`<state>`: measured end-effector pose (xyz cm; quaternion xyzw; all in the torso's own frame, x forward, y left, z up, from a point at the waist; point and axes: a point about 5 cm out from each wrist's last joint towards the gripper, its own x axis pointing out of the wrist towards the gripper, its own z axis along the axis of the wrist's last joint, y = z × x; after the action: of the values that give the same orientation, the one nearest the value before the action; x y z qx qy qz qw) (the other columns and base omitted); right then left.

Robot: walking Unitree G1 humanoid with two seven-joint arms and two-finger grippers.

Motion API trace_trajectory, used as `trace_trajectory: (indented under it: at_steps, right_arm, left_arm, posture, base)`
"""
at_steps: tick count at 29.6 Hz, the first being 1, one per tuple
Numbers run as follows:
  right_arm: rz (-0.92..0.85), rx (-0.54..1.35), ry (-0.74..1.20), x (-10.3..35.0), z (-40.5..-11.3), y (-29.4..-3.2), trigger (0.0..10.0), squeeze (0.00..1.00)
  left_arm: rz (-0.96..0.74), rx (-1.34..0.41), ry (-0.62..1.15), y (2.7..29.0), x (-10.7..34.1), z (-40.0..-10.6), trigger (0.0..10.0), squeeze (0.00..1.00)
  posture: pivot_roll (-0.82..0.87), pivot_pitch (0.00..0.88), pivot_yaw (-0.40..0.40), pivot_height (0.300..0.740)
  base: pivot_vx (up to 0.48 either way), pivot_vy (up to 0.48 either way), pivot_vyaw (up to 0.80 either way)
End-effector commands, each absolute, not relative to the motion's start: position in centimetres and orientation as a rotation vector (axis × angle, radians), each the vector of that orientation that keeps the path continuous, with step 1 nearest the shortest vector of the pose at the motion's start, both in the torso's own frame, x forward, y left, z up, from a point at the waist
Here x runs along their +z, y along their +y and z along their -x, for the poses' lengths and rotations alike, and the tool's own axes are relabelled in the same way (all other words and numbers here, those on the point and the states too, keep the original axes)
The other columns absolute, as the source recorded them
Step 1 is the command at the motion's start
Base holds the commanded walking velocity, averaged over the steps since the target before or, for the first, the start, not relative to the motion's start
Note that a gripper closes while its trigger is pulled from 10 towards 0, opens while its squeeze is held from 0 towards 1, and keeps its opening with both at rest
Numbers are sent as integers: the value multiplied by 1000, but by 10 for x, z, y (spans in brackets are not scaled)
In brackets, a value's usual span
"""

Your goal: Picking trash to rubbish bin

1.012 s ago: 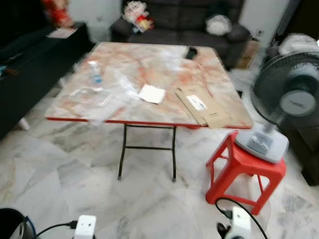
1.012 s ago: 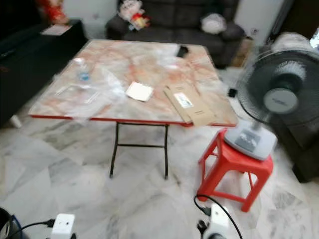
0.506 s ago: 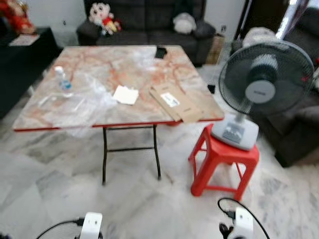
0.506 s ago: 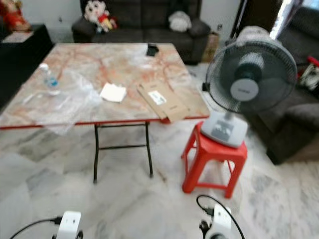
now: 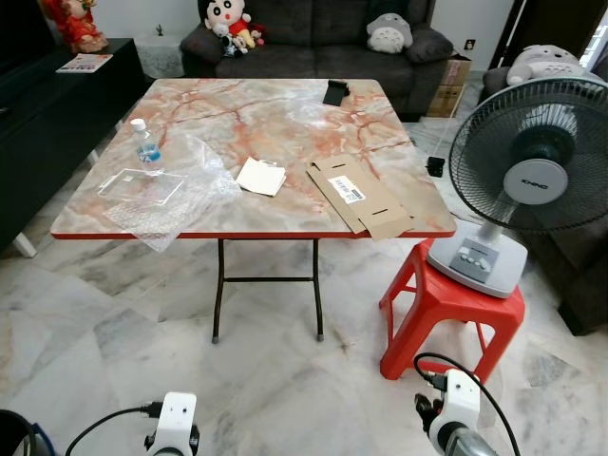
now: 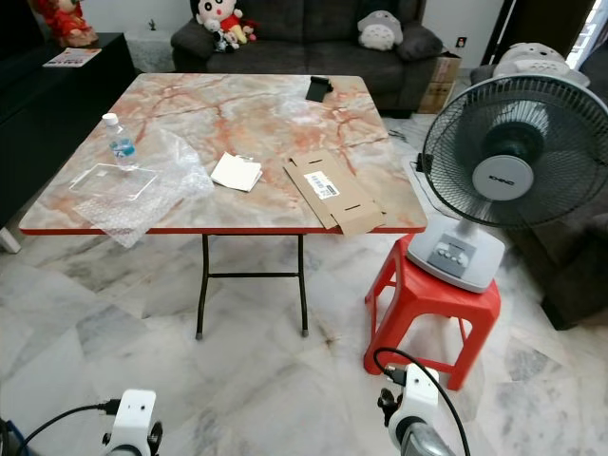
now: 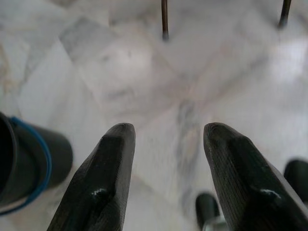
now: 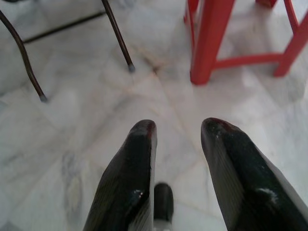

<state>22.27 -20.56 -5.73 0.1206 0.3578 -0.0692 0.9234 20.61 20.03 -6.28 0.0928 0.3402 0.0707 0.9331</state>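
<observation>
Left eye view shows the trash on the worktop (image 5: pixel 285 104): crumpled plastic wrap (image 5: pixel 161 190) at 10 o'clock, flattened cardboard (image 5: pixel 359 195) at 1 o'clock. Both arms hang low because nothing is within reach; left gripper (image 7: pixel 166 159) and right gripper (image 8: pixel 178 144) have fingers released, holding nothing. A dark bin (image 7: pixel 24 163) stands beside the left gripper.

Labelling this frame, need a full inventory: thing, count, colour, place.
table: 1, orange marble top, red edge, centre
water bottle: 1, clear, table's left side
bubble wrap: 1, clear, front-left of table, overhanging the edge
white paper: 1, mid table
flattened cardboard: 1, brown, front-right of table
black item: 1, table's far edge
fan: 1, grey, on stool
stool: 1, red, right of table
sofa: 1, dark, behind, with plush toys
bin: 1, black, floor by left arm
left gripper: fingers open, low
right gripper: fingers open, low
</observation>
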Motion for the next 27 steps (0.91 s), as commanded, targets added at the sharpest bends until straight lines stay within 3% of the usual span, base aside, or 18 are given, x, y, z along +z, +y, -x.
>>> trace_trajectory:
  at_steps: [1,15,27]
  right_arm:
    - [-240,-137,665,-47,-235,-209,10000,0]
    - [-252,16,194,33,-312,-187,10000,0]
    - [-309,105,53,52,-318,-156,10000,0]
  left_arm:
    - [-172,171,615,200,-52,-220,10000,0]
    - [-179,107,232,173,9,-283,10000,0]
    - [-163,66,53,158,39,-299,10000,0]
  posture:
    - [-51,0,-33,740]
    - [-80,0,-26,740]
    - [-70,0,-20,740]
  base:
    - [0,0,0]
    - [0,0,0]
    - [0,0,0]
